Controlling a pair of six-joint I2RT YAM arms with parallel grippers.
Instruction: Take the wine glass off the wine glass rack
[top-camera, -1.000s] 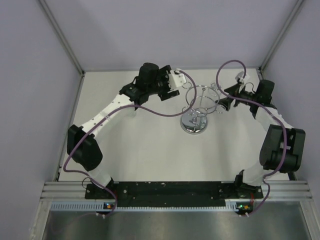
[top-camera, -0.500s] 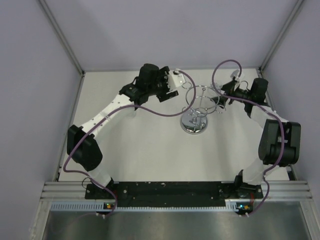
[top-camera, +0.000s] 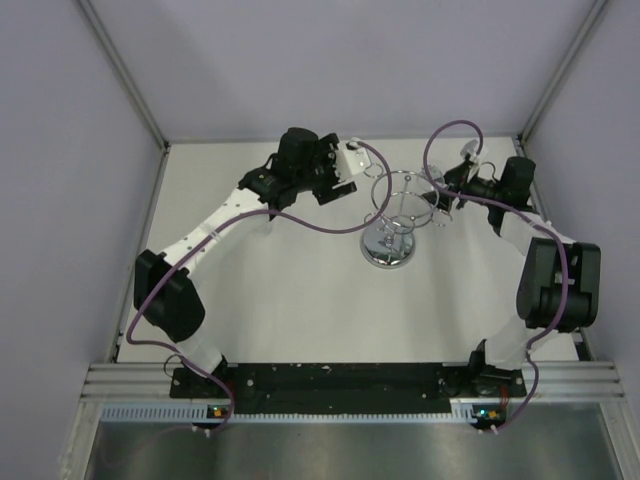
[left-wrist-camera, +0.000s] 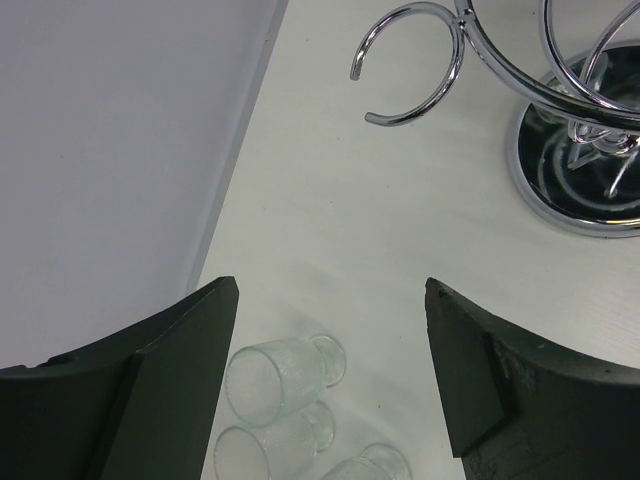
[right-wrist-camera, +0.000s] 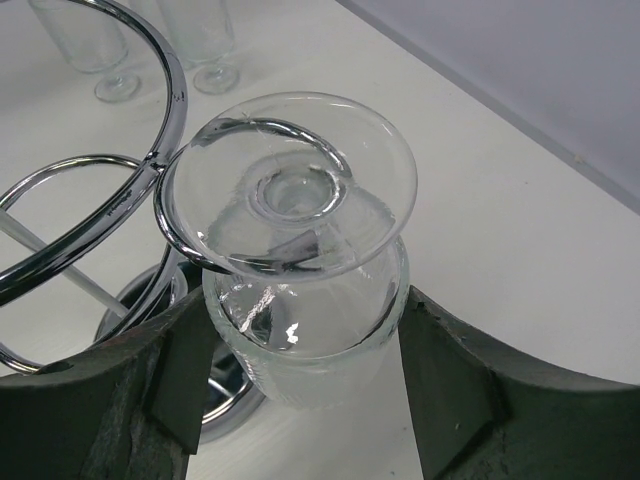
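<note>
Right gripper (right-wrist-camera: 305, 350) closing in, gripping clear upside-down wine glass (right-wrist-camera: 290, 200) hanging in chrome wine glass rack (top-camera: 390, 250), left gripper (left-wrist-camera: 330, 300) gaping wide, holding nothing.

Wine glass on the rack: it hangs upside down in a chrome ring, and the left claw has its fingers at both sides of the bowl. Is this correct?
One thing is wrong: it is the right claw, not the left, as the right wrist view shows. The wine glass does hang upside down in a ring of the wine glass rack. The left claw is open and holds nothing.
</note>
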